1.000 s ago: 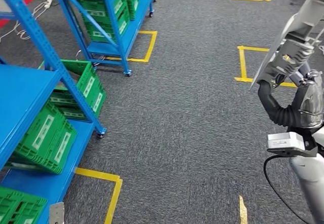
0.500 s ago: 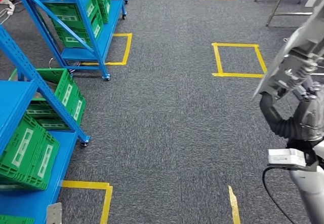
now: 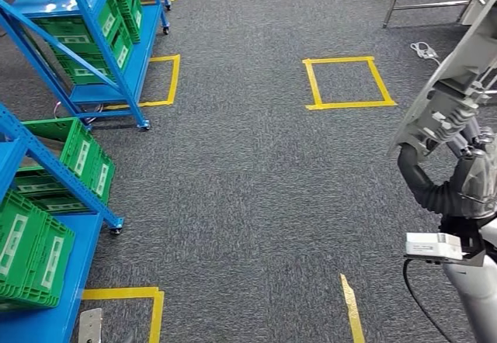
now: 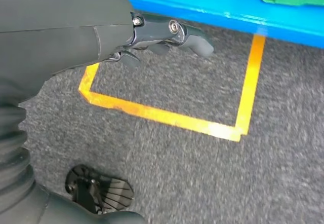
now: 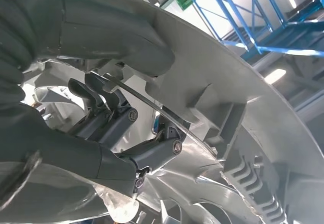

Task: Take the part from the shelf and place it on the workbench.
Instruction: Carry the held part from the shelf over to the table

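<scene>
The right hand (image 5: 114, 133) is raised at chest height, its thumb and dark fingers clamped on the large grey ribbed plastic part (image 3: 451, 87), which tilts above it over the grey carpet (image 3: 246, 188). The left hand (image 4: 168, 34) hangs empty, fingers loosely apart.

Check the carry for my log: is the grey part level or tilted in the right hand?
Tilted. In the head view the part slants steeply up over the right hand; the right wrist view shows fingers gripping its ribbed underside.

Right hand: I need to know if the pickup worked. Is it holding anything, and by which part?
Yes. The right hand grips the grey part at its edge, thumb on one face and fingers on the ribbed face. The left hand holds nothing.
</scene>
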